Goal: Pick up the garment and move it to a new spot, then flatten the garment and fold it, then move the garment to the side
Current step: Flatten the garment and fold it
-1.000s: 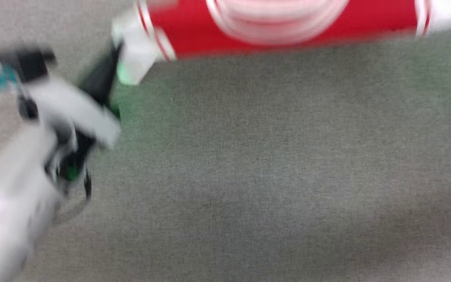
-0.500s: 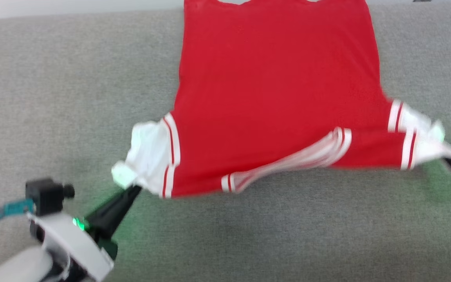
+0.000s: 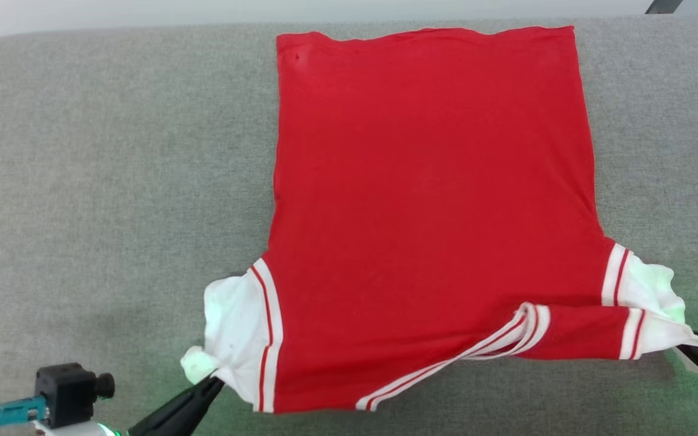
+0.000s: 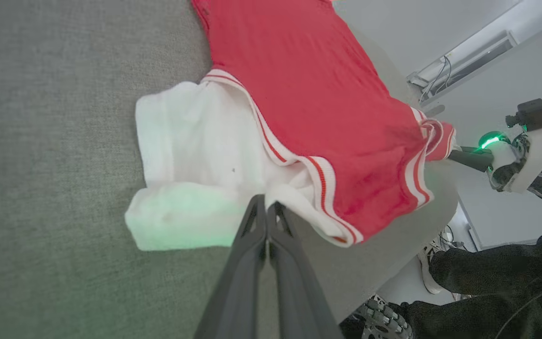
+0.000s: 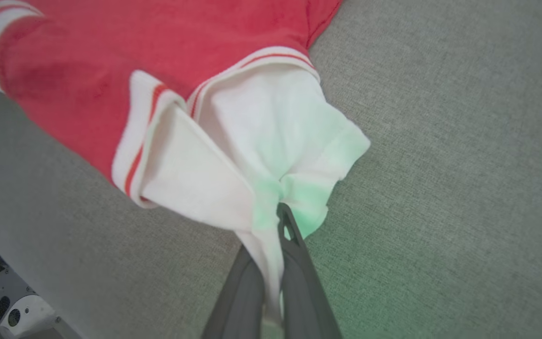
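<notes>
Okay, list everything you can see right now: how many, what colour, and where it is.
garment: one, red with white sleeves and striped trim, spread on the surface, hem away from the robot
grey fabric surface: one, grey, under the garment
person's dark clothing: one patch, black, past the surface's edge in the left wrist view
left tool: one, dark fingers, shut on the white sleeve on its side
right tool: one, dark fingers, shut on the other white sleeve
black box: one, black, on the left arm, lower left of the head view
</notes>
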Controlling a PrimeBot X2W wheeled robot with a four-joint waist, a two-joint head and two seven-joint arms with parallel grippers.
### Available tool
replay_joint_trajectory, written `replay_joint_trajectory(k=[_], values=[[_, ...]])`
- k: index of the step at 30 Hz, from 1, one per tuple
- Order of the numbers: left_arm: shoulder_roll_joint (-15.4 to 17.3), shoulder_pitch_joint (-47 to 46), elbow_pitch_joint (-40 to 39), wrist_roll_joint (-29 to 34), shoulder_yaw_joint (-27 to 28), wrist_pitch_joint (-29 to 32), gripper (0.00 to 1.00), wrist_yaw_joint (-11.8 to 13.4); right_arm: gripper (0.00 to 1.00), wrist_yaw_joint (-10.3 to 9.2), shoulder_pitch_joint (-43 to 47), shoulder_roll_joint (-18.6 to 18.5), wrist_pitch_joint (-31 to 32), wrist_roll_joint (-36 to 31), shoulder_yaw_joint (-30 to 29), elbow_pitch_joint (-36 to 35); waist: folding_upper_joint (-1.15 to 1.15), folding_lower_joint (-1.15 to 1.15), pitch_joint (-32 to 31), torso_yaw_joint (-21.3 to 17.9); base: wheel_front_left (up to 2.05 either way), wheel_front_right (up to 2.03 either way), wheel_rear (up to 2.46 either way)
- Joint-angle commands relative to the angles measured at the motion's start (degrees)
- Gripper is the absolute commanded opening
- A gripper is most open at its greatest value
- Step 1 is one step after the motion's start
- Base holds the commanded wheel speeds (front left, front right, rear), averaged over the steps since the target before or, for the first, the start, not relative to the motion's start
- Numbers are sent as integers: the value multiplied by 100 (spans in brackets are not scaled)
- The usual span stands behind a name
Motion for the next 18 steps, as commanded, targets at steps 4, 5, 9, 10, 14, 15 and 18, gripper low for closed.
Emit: replay_joint_trajectory(k=[4,5,9,10,14,15,18], values=[[-211,39,-107,203,-41,64,0,32,0,-10,277,183,95,-324,-361,61,0,0,-1,24,0,0,0],[-296,-36,-59,252,-91,129,0,-7,0,-10,298,250,125,-400,-398,94,0,0,-1,29,0,0,0],[-775,-332,402,437,-342,430,0,-118,0,-10,284,548,268,-667,-409,254,0,0,27,51,0,0,0],[-901,-396,535,464,-386,482,0,-140,0,-10,240,602,293,-738,-395,299,0,0,38,50,0,0,0],[-1317,-607,1033,553,-509,536,0,-262,0,-10,100,836,314,-980,-336,549,0,0,95,43,0,0,0],[-1395,-638,1134,589,-537,538,0,-273,0,-10,87,881,321,-1028,-305,608,0,0,106,40,0,0,0],[-1537,-729,1413,674,-606,579,0,-309,0,-10,16,1004,323,-1152,-193,768,0,0,137,23,0,0,0]])
